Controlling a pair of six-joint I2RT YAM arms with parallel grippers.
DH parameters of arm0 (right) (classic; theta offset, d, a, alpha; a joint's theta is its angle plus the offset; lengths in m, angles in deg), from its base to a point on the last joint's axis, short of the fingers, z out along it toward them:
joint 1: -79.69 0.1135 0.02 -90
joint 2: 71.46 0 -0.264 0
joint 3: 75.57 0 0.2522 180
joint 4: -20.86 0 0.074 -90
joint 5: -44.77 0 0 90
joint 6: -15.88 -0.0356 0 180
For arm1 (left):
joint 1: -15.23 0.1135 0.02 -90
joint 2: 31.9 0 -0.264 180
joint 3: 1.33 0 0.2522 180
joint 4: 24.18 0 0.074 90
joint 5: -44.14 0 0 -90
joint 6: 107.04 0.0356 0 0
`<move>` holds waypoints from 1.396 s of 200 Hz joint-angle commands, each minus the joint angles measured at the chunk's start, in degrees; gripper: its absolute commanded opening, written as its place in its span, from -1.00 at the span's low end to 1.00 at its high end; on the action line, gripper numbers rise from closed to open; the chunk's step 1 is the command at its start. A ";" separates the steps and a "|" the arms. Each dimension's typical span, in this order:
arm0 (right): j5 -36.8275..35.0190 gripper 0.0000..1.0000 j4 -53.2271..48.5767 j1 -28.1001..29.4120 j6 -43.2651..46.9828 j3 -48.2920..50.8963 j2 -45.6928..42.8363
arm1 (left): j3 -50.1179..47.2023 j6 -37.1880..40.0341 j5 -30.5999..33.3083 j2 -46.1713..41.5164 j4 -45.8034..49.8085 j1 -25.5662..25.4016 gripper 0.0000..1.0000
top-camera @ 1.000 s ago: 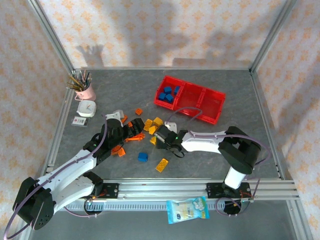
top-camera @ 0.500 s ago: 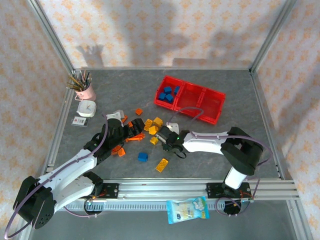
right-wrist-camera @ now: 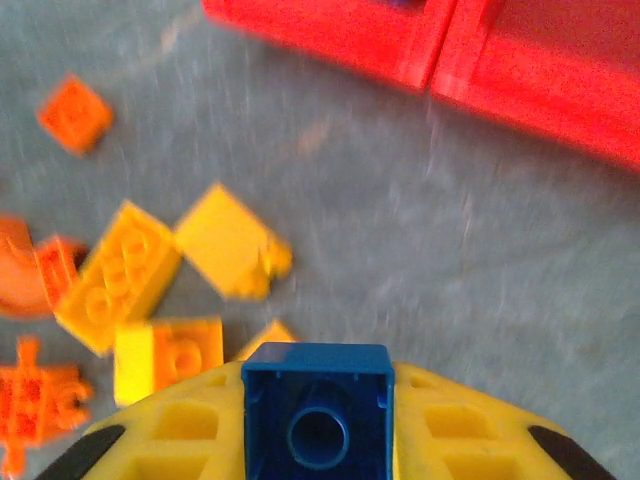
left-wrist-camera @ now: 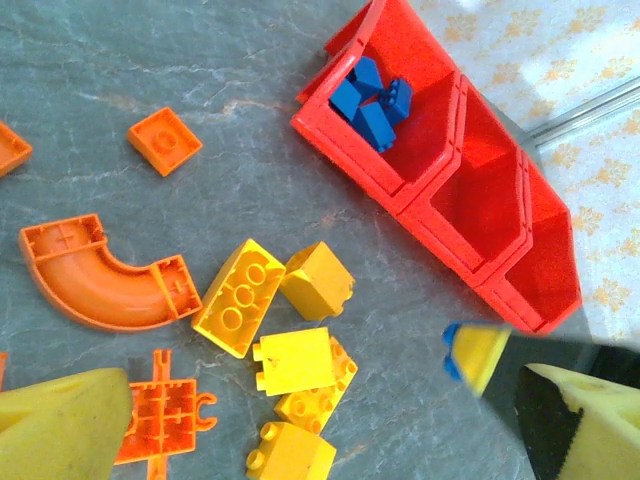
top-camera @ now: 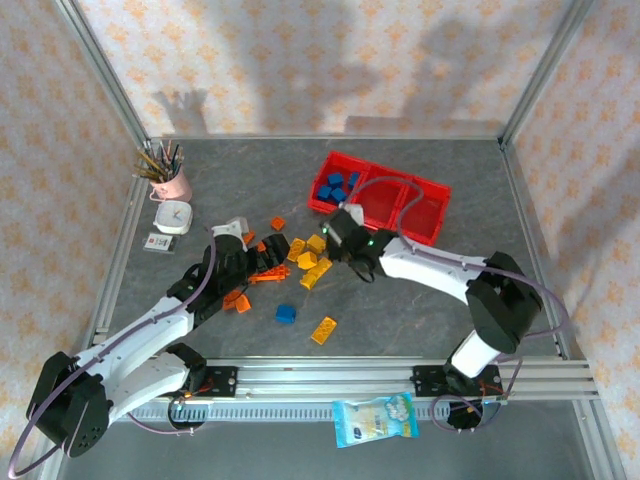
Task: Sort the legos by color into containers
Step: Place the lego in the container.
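My right gripper [top-camera: 345, 238]: clamped on blue brick [right-wrist-camera: 318, 405] | brick: off the table, near bins [right-wrist-camera: 520, 80] | handling, my guess: light, stiff, slick plastic | hold: flat opposite sides, squarely, else it twists.

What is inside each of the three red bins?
The end bin of the red bins holds several blue legos. The other two look bare, but their own walls hide part of each floor.
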 commanded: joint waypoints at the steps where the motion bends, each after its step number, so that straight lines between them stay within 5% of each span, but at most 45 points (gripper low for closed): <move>1: -2.68 -0.42 1.76 -3.84 6.25 -6.41 3.49 | 4.07 2.62 1.40 2.14 -1.38 0.96 0.98; 81: -3.13 -0.40 3.47 -13.85 13.25 -32.54 26.74 | 10.46 5.59 -0.19 9.32 -3.17 4.69 0.98; 126: -3.43 0.11 -0.02 -15.25 14.71 -42.30 32.06 | 11.15 5.82 -0.26 10.18 -3.74 5.24 0.98; 194: 0.66 0.37 -0.48 -11.36 14.46 -28.19 17.66 | 10.38 6.52 -0.62 7.48 -1.64 5.50 0.98; 279: 0.91 0.59 -2.55 3.81 4.68 -6.98 1.97 | 3.34 4.73 -0.37 -3.38 6.21 5.60 0.98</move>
